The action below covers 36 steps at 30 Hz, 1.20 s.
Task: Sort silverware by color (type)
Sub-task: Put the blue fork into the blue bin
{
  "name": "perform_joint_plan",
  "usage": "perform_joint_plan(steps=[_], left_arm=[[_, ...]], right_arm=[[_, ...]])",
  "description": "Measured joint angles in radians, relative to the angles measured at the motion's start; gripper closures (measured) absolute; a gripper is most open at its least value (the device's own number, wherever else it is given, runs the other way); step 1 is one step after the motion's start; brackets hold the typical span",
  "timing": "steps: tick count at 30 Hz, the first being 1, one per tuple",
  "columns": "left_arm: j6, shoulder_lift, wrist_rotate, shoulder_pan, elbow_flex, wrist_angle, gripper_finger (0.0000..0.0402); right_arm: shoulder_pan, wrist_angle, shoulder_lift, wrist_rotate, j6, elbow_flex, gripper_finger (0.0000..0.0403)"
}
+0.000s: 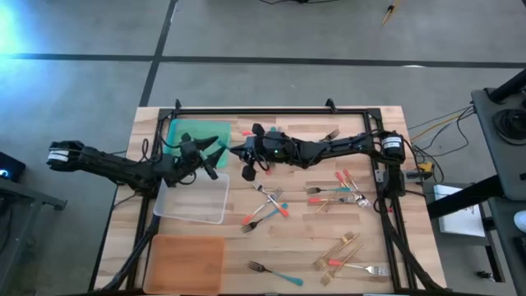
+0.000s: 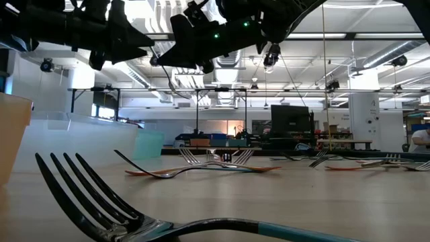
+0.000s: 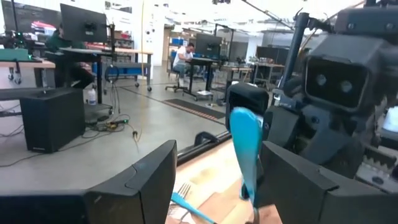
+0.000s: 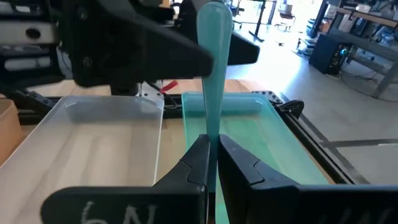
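Note:
My right gripper (image 1: pixel 237 152) reaches in from the table's right and is shut on a teal-handled fork (image 4: pixel 214 68), held in the air above the green tray (image 4: pixel 261 137). The fork's handle sticks out past the fingertips toward my left gripper (image 1: pixel 218 152). That gripper is open, and its two fingers stand on either side of the handle (image 3: pixel 244 143); I see no touch. The fork's tines are hidden. Several other forks (image 1: pixel 267 205) with teal, red or gold handles lie flat on the wooden table. My right gripper pinches the fork's narrow lower handle (image 4: pixel 211 134) between its two fingers (image 4: pixel 196 162), coming level from the table's right. The handle runs on forward along the fingers, its broad free end (image 4: pixel 214 18) farthest out. The fork is lifted clear of table and trays.
A clear tray (image 1: pixel 193 197) lies just near of the green tray (image 1: pixel 193 131), and an orange tray (image 1: pixel 187 263) sits at the near left. More forks lie at the right (image 1: pixel 337 193) and near right (image 1: pixel 345 251). One teal-handled fork (image 2: pixel 134 222) lies close to the low camera.

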Motion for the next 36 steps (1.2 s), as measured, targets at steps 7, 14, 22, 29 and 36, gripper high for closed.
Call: perform_joint_plan(steps=[7,14,22,29,36], left_arm=[[0.0,0.0,0.002,0.0,0.0,0.029,0.019],[-0.004,0.0,0.032,0.0,0.0,0.033,0.0235],[-0.019,0.0,0.067,-0.001,0.0,0.032,0.0378],[-0.029,0.0,0.066,0.0,0.0,0.033,0.04],[0.063,-0.026,0.015,0.0,0.0,0.026,0.04]], right_arm=[[0.01,0.0,0.0,0.002,-0.045,0.0,0.039],[0.013,0.0,0.0,0.007,-0.058,0.0,0.039],[0.013,0.0,0.0,0.013,-0.049,0.002,0.039],[0.013,0.0,0.0,0.051,-0.046,0.004,0.0391],[0.008,-0.001,-0.01,0.167,-0.05,0.005,0.0391]])
